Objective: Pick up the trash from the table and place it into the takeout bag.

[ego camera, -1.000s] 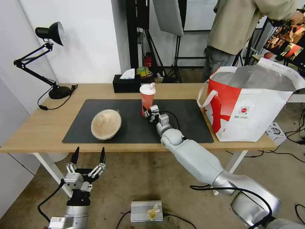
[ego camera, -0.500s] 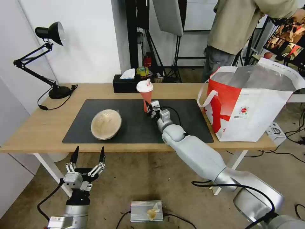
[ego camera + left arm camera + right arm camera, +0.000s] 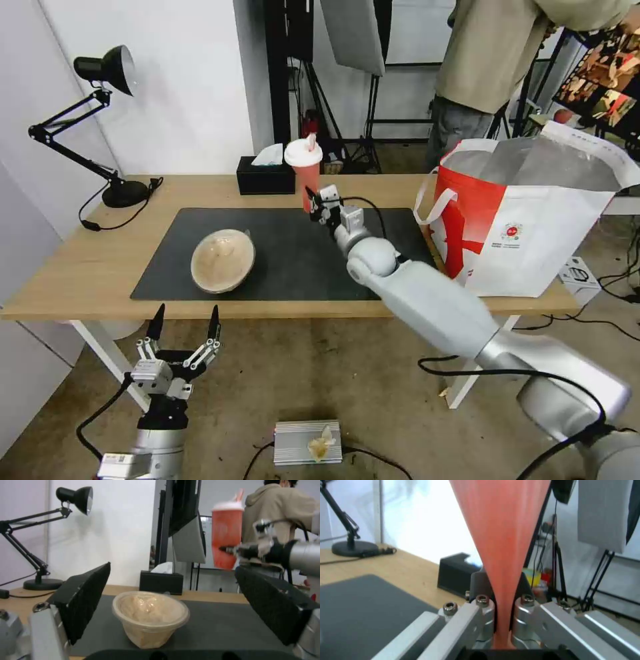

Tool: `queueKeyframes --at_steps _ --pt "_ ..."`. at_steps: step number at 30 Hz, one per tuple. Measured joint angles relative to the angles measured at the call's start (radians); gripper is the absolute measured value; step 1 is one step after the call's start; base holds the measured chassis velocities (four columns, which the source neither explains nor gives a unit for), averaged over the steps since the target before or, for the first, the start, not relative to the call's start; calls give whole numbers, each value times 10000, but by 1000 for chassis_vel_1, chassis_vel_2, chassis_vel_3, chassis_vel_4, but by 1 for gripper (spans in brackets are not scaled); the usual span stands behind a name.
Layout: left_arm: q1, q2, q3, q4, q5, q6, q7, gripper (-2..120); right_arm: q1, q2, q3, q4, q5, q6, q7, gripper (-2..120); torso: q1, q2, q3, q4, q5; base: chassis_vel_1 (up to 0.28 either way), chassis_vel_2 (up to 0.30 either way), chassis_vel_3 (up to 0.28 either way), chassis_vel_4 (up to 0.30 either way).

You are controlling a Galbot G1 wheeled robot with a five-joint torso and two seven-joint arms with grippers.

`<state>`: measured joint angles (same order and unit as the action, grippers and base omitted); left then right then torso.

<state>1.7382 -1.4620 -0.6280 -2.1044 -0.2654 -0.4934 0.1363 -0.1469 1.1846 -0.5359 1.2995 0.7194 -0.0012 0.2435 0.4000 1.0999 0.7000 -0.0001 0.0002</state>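
1. Right gripper (image 3: 315, 205): raised above the far edge of the dark mat (image 3: 287, 267), its jaws clamped on the lower part of the red cup (image 3: 305, 175).
2. Red cup: held upright in the air, clear of the table (image 3: 80, 267), with its white lid on top; in the right wrist view the cup (image 3: 501, 542) narrows down between the closed fingers (image 3: 480, 610).
3. Tan bowl (image 3: 223, 260): tilted on the left part of the mat, well apart from the cup; the left wrist view shows it (image 3: 150, 617) between the two dark fingers (image 3: 85, 597).
4. Left gripper (image 3: 183, 337): below the near table edge, jaws wide apart and holding nothing.
5. Takeout bag (image 3: 533, 233): stands open on the right end of the table, silver lining visible.
6. Black tissue box (image 3: 265, 177): at the far table edge, just behind the lifted cup.
7. Desk lamp (image 3: 100, 120): at the far left corner.
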Motion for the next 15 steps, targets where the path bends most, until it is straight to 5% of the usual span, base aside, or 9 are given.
queueKeyframes --at_steps 15 --pt "-124 205 59 -102 -33 -31 227 100 3291 -3044 -1795 2299 1629 -461 -1418 2 0 0 -1 -1 0 0 0 0 0"
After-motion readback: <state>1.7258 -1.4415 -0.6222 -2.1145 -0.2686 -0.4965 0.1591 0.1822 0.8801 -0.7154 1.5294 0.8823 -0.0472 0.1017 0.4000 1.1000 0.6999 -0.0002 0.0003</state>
